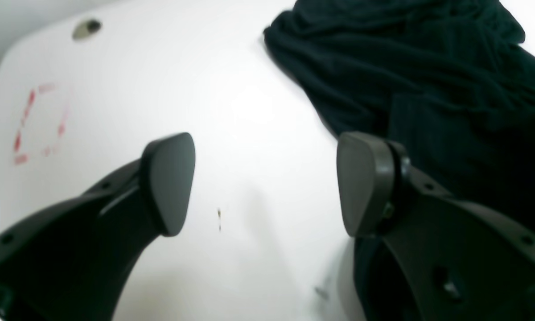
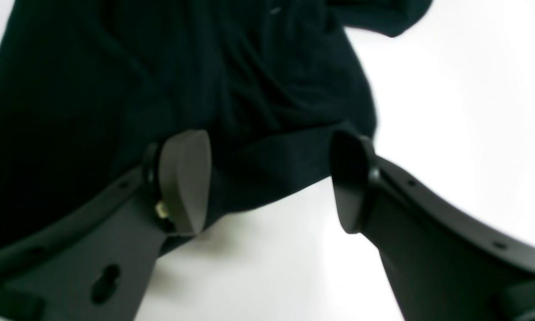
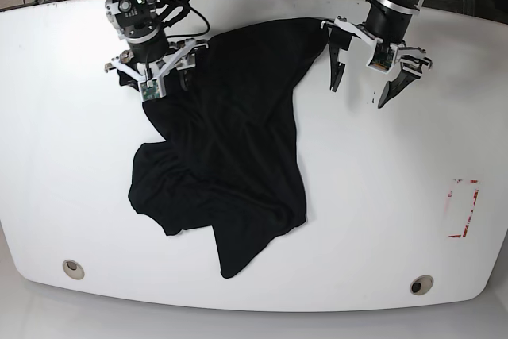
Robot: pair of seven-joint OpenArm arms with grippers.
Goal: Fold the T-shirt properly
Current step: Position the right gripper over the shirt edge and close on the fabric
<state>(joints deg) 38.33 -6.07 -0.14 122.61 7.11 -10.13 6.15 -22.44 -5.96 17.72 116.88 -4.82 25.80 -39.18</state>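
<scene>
1. Both sets of jaws are standing wide apart, gripping nothing: the left gripper (image 3: pixel 362 94) is hovering over bare table (image 3: pixel 381 196) just beside the cloth's top corner, and the right gripper (image 3: pixel 155 83) is hanging over its upper edge.
2. Crumpled, the T-shirt (image 3: pixel 230 148) is lying on the white table, its long axis running from the far middle toward the near edge, tapering to a point there.
3. Red tape marks (image 3: pixel 463 208) are sitting well apart from it.

Plain black soft fabric T-shirt (image 3: pixel 230 156), no print. Glossy white worktop (image 3: pixel 373 220), red dashed rectangle marking (image 3: pixel 463 209) at right. Claws: black fingers, white brackets.
</scene>
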